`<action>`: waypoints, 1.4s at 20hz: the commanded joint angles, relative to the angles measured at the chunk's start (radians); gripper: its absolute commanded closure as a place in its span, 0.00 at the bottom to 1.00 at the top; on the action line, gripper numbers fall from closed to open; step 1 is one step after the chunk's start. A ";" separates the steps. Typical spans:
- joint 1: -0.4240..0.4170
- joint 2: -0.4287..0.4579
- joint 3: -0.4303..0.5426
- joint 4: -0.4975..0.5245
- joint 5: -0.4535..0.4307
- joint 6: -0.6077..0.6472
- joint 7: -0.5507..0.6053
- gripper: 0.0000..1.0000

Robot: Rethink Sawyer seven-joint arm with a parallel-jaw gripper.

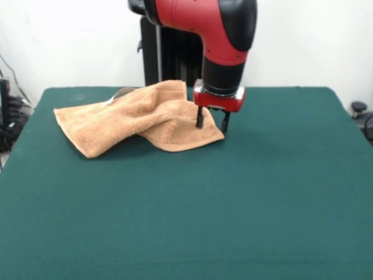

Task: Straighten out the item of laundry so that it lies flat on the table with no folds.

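The item of laundry (134, 116) is an orange-tan towel lying rumpled on the far left part of the green table (233, 204). A thick fold runs across its middle, and a pale loop (119, 93) shows at its far edge. My gripper (213, 122) points straight down over the towel's right corner. Its two black fingers stand apart, so it is open. The left finger (200, 118) touches the cloth, and the right finger (225, 122) sits just past the towel's edge, close to the table. Nothing is lifted.
The red and black arm (224, 35) comes down over the table's far middle. Cables and dark gear lie off the table's left edge (9, 116), and a black knob (358, 108) shows past the right edge.
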 commanded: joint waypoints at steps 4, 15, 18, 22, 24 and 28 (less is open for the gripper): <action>-0.039 -0.099 0.113 0.060 -0.015 0.037 0.128 0.00; -0.066 -0.151 0.108 0.060 -0.030 0.103 0.094 0.00; -0.070 -0.146 0.116 0.063 -0.031 0.093 0.099 0.00; -0.062 -0.138 0.118 0.055 -0.025 0.092 0.109 0.00; -0.057 -0.142 0.110 0.050 -0.025 0.104 0.109 0.00; -0.072 -0.123 0.099 0.041 -0.047 0.089 0.086 0.00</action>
